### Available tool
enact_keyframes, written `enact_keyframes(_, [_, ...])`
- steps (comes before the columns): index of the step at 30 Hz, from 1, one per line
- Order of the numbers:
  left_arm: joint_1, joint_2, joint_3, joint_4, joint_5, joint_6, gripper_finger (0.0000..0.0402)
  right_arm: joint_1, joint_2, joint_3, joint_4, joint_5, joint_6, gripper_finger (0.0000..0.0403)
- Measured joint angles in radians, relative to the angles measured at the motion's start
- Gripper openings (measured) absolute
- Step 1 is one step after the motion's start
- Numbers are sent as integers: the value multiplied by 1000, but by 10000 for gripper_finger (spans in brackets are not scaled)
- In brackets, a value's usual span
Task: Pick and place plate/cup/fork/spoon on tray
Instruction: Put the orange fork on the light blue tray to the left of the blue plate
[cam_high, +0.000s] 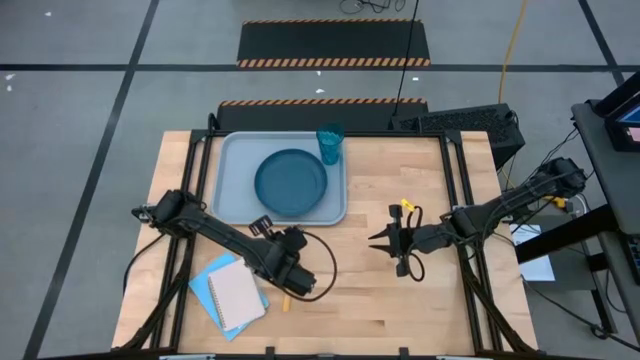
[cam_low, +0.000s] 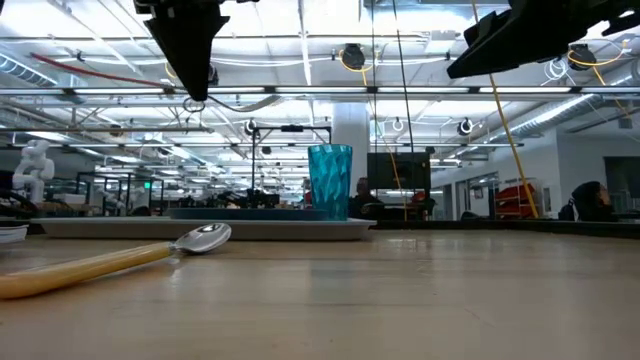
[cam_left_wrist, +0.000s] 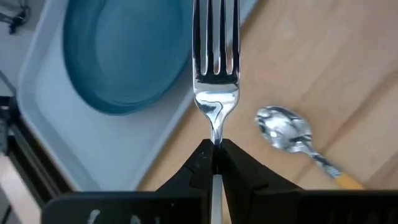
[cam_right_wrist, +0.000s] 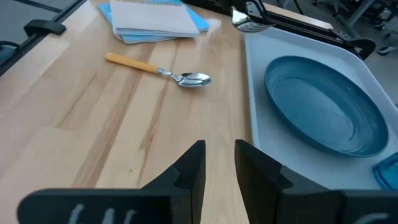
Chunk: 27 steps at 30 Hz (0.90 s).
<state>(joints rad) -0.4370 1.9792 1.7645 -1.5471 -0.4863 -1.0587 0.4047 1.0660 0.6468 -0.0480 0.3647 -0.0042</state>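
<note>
**Fork in transit toward the tray**

Pale wooden tabletop, grey floor with hazard-striped mats beyond. Tray sits toward the far edge, already carrying the plate at its centre and the cup upright at one far corner.

Left gripper is clamped tight on the neck of the fork, tines pointing forward out of the fingers. The wrist view puts the fork's tines over the near rim of the tray, plate just ahead of them. Fork is lifted clear of the wood.

Spoon lies flat on the table, just beside the left gripper on the side away from the tray, handle toward the near edge of the table, well apart from the tray.

Right gripper hovers above bare table beside the tray, fingers parted a little, nothing between them.

Judged step: fork delivery, with plate and cup done and spoon left. Next move calls for carrying the fork further over bare tray floor beside the plate, lowering, then releasing; risk is the tines catching the plate rim or the fork landing across the tray's edge.
</note>
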Motion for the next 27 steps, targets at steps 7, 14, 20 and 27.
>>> enact_keyframes(7, [20, -32, -5, -27, -18, 29, 24, -13, 0, 0, 3, 0, -5, 80])
enact_keyframes(14, [42, -58, -17, -27, -92, 43, 25, -12, 0, 0, 14, 0, -10, 80])
enact_keyframes(20, [101, -108, -122, -25, -136, 8, 25, -12, 0, 0, 14, 0, -9, 80])
enact_keyframes(27, [207, -286, -366, -22, -205, -160, 25, -12, -2, 0, 13, -1, -13, 80])
